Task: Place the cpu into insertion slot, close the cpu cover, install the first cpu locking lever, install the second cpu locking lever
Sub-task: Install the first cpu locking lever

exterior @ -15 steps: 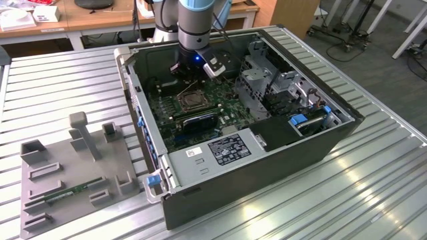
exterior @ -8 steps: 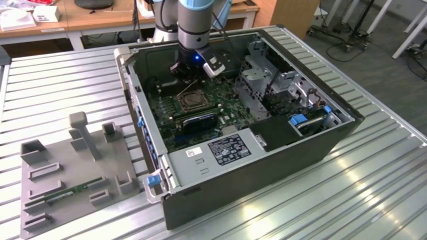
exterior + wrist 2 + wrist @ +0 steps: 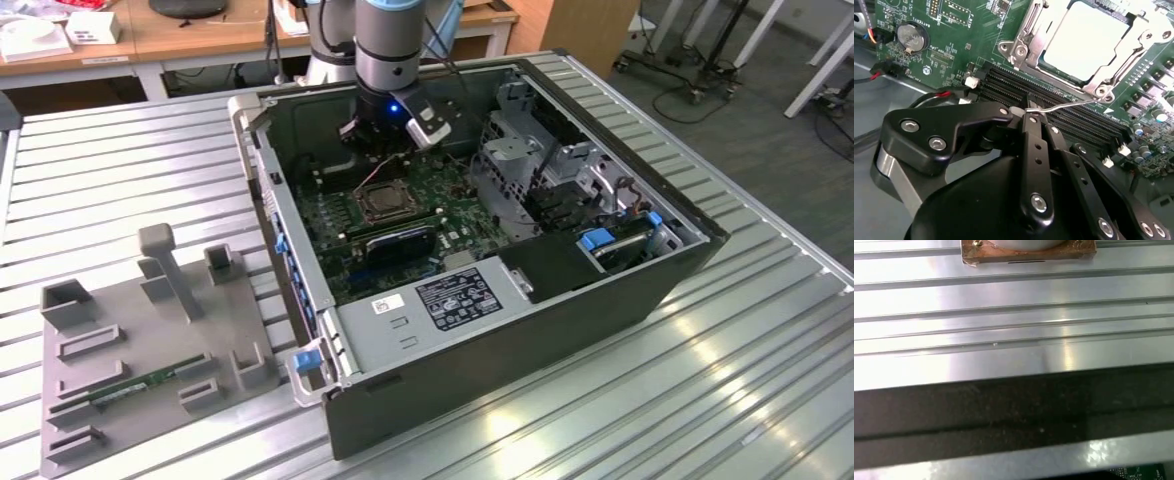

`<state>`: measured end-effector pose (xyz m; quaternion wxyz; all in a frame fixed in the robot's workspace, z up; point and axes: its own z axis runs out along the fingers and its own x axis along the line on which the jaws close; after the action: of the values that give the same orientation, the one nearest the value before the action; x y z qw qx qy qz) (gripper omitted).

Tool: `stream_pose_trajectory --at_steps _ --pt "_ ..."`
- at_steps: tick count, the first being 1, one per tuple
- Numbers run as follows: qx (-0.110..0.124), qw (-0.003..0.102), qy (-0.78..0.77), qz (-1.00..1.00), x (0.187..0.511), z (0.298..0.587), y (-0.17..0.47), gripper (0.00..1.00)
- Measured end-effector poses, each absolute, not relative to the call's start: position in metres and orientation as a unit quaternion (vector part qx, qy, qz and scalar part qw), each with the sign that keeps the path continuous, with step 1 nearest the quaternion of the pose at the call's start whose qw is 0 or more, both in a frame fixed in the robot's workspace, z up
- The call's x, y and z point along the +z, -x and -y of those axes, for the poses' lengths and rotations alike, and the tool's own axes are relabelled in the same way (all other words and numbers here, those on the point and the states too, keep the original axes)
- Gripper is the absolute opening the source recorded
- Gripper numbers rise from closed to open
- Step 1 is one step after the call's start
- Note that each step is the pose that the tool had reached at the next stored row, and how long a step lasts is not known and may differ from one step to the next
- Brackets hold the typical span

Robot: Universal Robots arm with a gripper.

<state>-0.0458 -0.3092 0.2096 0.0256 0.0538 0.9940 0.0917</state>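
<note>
The black fingers point(image 3: 1032, 127) are pinched shut on the hooked end of the thin silvery wire locking lever point(image 3: 1074, 103), whose long axis runs from them toward the silvery frame-like cpu cover point(image 3: 1026, 30) lying over the pale square cpu point(image 3: 1086, 40).

A silver metal table point(image 3: 747, 380) with long grooves is seen in the exterior view and the first wrist view, and bright light is shone back from it. Wooden desks point(image 3: 160, 40) are set behind it. A grey floor point(image 3: 761, 130) with a wheeled stand point(image 3: 667, 75) is seen at the exterior view's right.
</note>
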Motion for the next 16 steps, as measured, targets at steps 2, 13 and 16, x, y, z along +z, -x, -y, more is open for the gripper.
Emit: stream_pose_trajectory --at_steps 2,13,16 --pt "0.092 0.026 -0.054 -0.994 0.212 0.309 0.046 0.11" --pt "0.092 0.026 -0.054 -0.994 0.218 0.309 0.052 0.11" --pt "0.092 0.026 -0.054 -0.994 0.218 0.309 0.059 0.11"
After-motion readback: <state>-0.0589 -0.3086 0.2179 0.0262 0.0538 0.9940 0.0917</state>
